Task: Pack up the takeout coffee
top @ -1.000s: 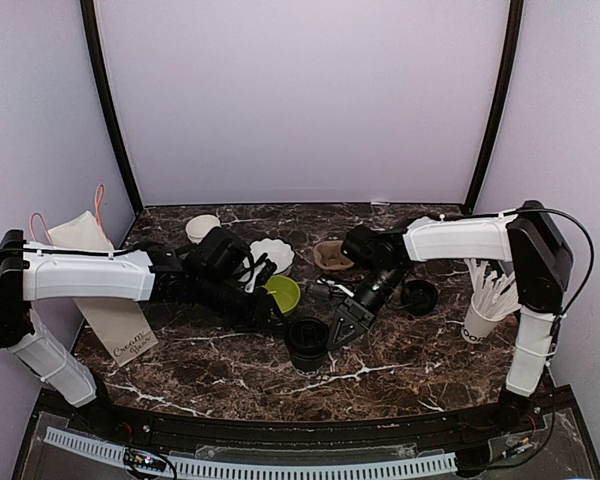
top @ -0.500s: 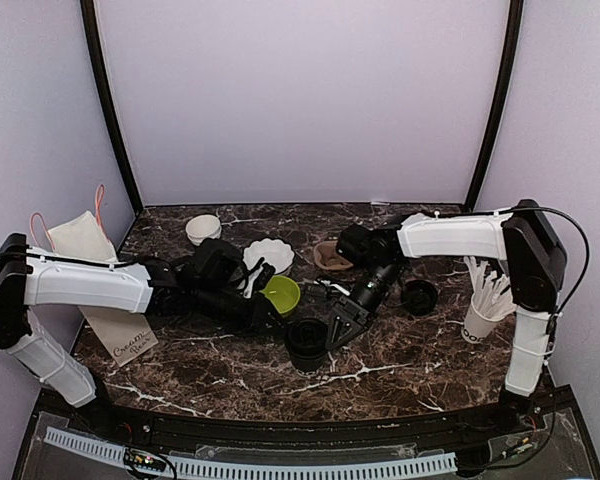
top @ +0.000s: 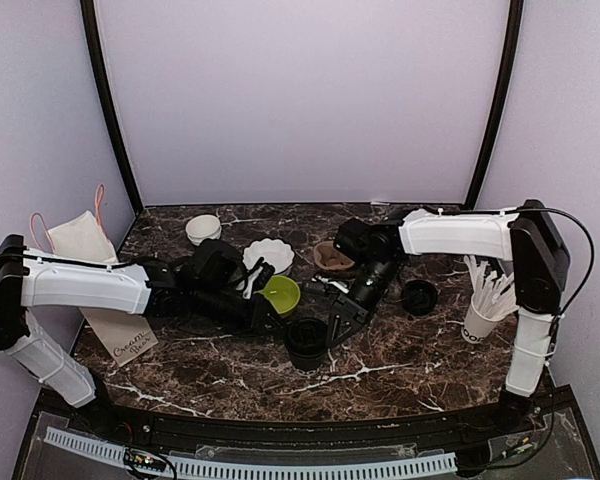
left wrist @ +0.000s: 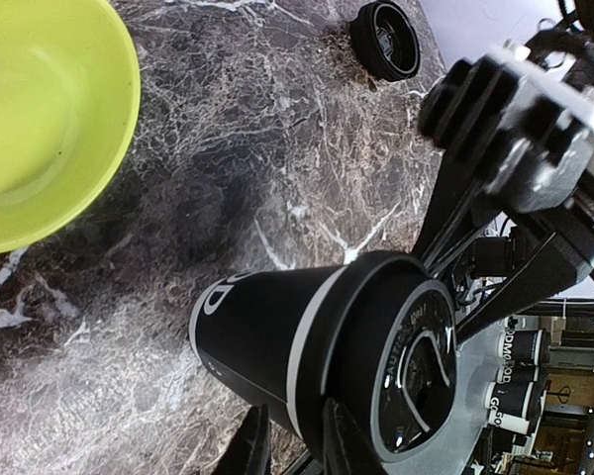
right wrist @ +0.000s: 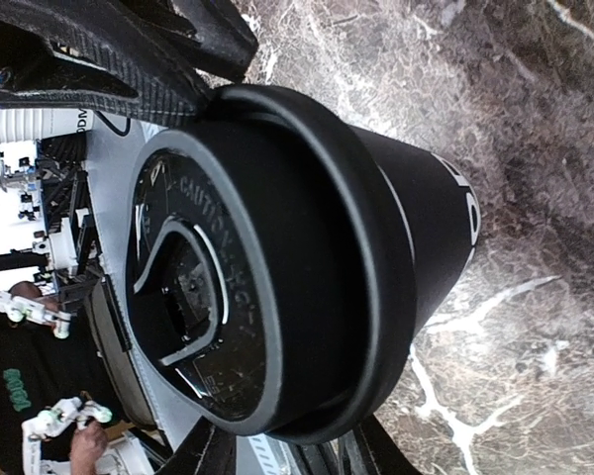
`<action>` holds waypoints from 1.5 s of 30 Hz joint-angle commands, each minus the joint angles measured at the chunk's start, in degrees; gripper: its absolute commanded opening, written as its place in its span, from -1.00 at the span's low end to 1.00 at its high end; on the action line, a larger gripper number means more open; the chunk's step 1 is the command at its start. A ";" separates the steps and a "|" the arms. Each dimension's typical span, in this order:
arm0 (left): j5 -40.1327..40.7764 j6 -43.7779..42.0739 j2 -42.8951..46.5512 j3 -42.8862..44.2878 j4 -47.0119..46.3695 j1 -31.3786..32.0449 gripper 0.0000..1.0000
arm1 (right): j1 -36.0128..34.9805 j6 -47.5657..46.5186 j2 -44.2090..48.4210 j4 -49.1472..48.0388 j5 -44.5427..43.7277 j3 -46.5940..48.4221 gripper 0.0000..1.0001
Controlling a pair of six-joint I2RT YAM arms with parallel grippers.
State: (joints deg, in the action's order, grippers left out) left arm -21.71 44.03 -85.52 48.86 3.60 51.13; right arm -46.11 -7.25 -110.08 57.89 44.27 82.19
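The takeout coffee stands lidded at mid-worktop, toward the near edge. Over the last second both tools have drawn in. The left tool and right tool now straddle it with narrowed fingers, but I cannot tell whether either pinches it. No lift looks close. The green bowl crowds just behind, open marble lies in front, and the bag waits far left.

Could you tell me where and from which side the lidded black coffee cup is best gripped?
Grip the takeout coffee around its paper wall just under the lid, coming in level from the side. It stands upright and widens upward, so the lid's rim would likely stop it slipping down.
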 commanded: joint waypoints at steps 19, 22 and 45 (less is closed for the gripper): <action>7.91 -6.03 6.67 8.21 14.79 1.66 -0.10 | 1.28 -9.35 5.88 -2.28 -13.49 2.87 -0.14; 9.65 -7.42 7.39 10.18 16.16 1.66 0.00 | 1.28 -11.05 7.40 -1.58 -15.33 3.07 -0.12; 34.75 -12.28 17.19 11.04 22.71 0.04 0.48 | -11.71 -32.78 7.17 -5.89 -24.90 9.38 0.97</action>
State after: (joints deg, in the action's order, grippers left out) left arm 10.11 30.87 -71.83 60.95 25.41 51.59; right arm -55.70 -37.34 -100.92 52.73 21.93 90.91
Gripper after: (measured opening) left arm 0.736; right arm 0.981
